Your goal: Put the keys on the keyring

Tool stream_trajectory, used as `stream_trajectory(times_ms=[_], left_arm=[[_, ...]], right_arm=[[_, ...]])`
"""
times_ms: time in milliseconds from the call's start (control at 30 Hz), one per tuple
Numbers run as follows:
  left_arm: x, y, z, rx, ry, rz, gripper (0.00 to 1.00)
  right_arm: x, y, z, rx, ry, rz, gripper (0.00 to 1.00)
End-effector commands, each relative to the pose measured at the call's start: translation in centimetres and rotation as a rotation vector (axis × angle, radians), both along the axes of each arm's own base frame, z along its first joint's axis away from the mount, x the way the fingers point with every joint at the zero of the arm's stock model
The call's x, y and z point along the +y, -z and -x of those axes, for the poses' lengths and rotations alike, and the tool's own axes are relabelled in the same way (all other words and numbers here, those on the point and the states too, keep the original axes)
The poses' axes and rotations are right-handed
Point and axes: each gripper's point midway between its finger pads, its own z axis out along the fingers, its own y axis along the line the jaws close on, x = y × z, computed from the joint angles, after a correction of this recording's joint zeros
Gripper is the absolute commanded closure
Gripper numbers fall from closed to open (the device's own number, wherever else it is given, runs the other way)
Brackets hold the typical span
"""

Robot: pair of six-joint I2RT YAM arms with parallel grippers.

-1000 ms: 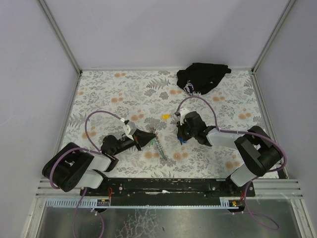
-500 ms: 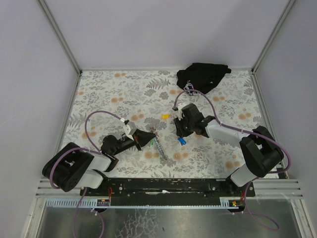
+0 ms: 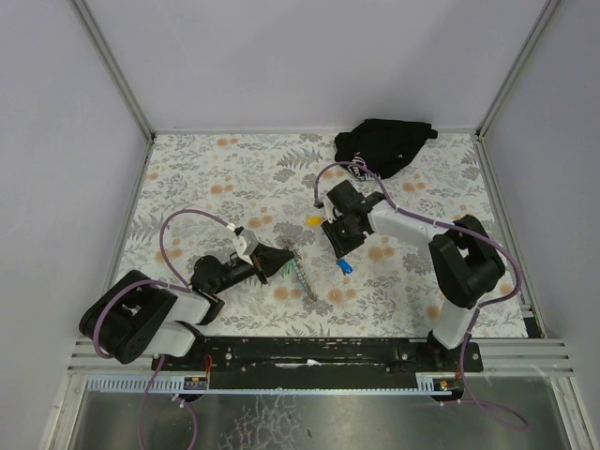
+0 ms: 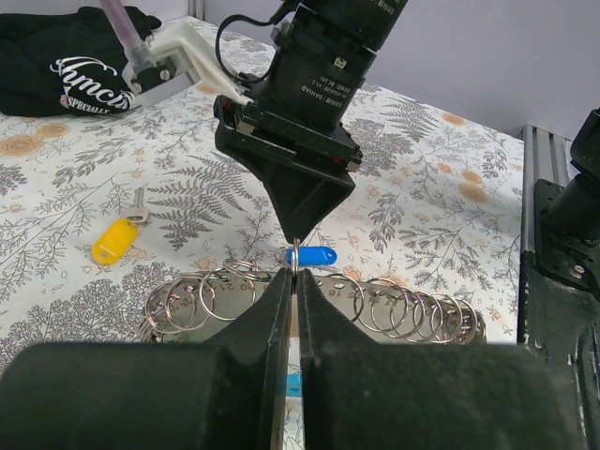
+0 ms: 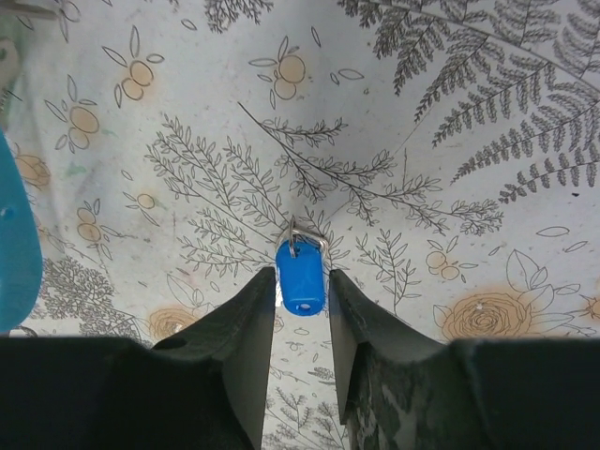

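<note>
The keys, a blue plastic tag (image 3: 344, 266) with a small metal loop, lie on the flowered table. In the right wrist view the tag (image 5: 301, 281) shows between my right gripper's (image 5: 300, 273) fingers, which are a little apart and raised above it. From above, the right gripper (image 3: 335, 246) hovers just behind and left of the tag. My left gripper (image 3: 285, 255) is shut on a thin metal ring (image 4: 296, 255), the keyring, at the end of a grey strap (image 4: 394, 314) carrying several rings. The tag (image 4: 314, 255) lies just beyond that ring.
A yellow-tagged key (image 3: 314, 221) lies behind the grippers, also in the left wrist view (image 4: 114, 240). A black cloth bundle (image 3: 382, 145) sits at the back right. A blurred light-blue shape (image 5: 14, 234) fills the left edge of the right wrist view. Grey walls enclose the table.
My right gripper has risen slightly above the blue tag, which still lies on the table. My left gripper has not moved.
</note>
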Motion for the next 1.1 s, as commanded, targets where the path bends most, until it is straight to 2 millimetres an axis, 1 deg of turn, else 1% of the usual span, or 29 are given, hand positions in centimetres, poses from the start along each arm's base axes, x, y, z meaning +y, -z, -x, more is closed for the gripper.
stream_trajectory(times_ms=[0,233,433,700,767,867,1000,1067], left_arm=[[0.4,-1.8,-0.6,-0.081,-0.033,0.026,0.99],[0.3,-1.8,-0.6,-0.081,-0.031,0.025,0.99],[0.3,-1.8,-0.6,-0.080,-0.031,0.025,0.99],[0.3,-1.8,-0.6,-0.081,-0.029,0.025,0.99],[0.3,-1.9,-0.6,-0.081,-0.029,0.026,0.99],[0.3,-1.9,-0.6,-0.081,-0.026,0.026,0.99],[0.3,-1.9,-0.5,-0.082,-0.024,0.027,0.99],[0.3,-2.0,-0.5,-0.085,-0.021,0.029,0.99]], right_arm=[[0.8,-0.8,0.2,0.028,-0.051,0.012,0.65],[1.5,0.2,-0.4,0.054,-0.067,0.046,0.68],[1.9,0.9,-0.2,0.078,-0.081,0.055,0.72],[1.3,1.4,-0.1,0.078,-0.079,0.084,0.79],[1.1,1.5,0.0,0.080,-0.078,0.088,0.82],[1.1,1.2,0.1,0.075,-0.079,0.082,0.89],[1.4,0.2,0.1,0.040,-0.097,0.046,0.94],[1.4,-0.3,0.1,0.022,-0.107,0.031,0.99]])
